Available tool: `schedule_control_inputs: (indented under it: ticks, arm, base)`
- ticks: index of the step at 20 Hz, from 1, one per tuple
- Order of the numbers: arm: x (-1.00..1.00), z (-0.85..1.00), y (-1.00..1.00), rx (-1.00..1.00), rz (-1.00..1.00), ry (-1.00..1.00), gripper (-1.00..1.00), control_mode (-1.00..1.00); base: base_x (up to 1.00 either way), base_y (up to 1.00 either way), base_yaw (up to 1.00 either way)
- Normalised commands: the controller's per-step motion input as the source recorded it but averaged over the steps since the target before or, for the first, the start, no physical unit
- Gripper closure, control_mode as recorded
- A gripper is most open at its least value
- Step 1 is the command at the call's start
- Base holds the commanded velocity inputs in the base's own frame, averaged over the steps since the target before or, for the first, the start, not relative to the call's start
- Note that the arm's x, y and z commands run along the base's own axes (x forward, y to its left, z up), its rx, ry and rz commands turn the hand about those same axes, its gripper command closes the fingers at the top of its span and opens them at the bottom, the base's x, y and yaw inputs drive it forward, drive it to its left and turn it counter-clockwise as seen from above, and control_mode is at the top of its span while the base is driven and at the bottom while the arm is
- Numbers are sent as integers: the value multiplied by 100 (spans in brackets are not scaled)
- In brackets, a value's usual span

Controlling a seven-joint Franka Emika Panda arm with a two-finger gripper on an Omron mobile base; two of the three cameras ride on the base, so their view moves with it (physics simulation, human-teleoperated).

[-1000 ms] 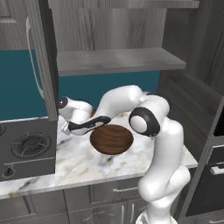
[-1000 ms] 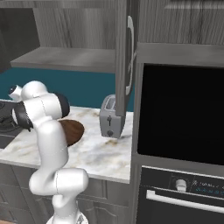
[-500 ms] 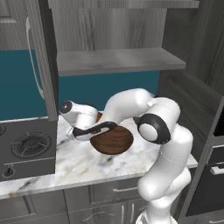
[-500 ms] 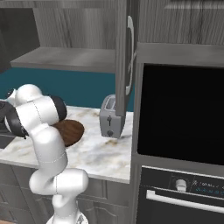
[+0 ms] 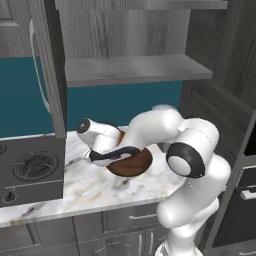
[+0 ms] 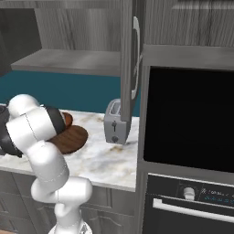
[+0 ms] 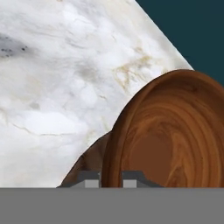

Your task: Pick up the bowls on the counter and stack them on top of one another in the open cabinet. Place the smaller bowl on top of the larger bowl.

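Reddish-brown smaller bowl (image 7: 175, 135) sits pinched at its rim by the fingers (image 7: 110, 179), one tip on each side of the wall, seen in the hand view. Bowl is tilted toward the camera there, inside showing ringed grain. Below it a dark brown edge of the larger bowl (image 7: 87, 164) peeks out over the white marble desk (image 7: 57, 87).

Left base view: larger bowl (image 5: 134, 162) rests on the desk (image 5: 75, 187), arm bent low across it, hand at the bowl's left rim, smaller bowl (image 5: 120, 137) just behind. Open cabinet (image 5: 135, 69) hangs above, its grey shelf bare, door with curved handle (image 5: 37, 75) swung out at left. Stovetop (image 5: 30, 167) left of the desk.

Right base view: larger bowl (image 6: 73, 138) beside the arm's elbow, smaller bowl (image 6: 67, 119) just above it, silver toaster (image 6: 115, 123) standing well apart to the right, black oven (image 6: 189, 119) beyond.
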Motion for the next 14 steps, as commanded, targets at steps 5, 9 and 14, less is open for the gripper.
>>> schedule_control_inputs:
  ticks: [5,9,14]
  arm:
    - [-30,0,-34,0,-7,0,100,-100]
    - [-17,0,-30,0,-5,0,100,-100]
    - [-1,-7,-23,0,-1,0,100,-100]
  base:
    - [0,0,0]
    - [0,0,0]
    - [0,0,0]
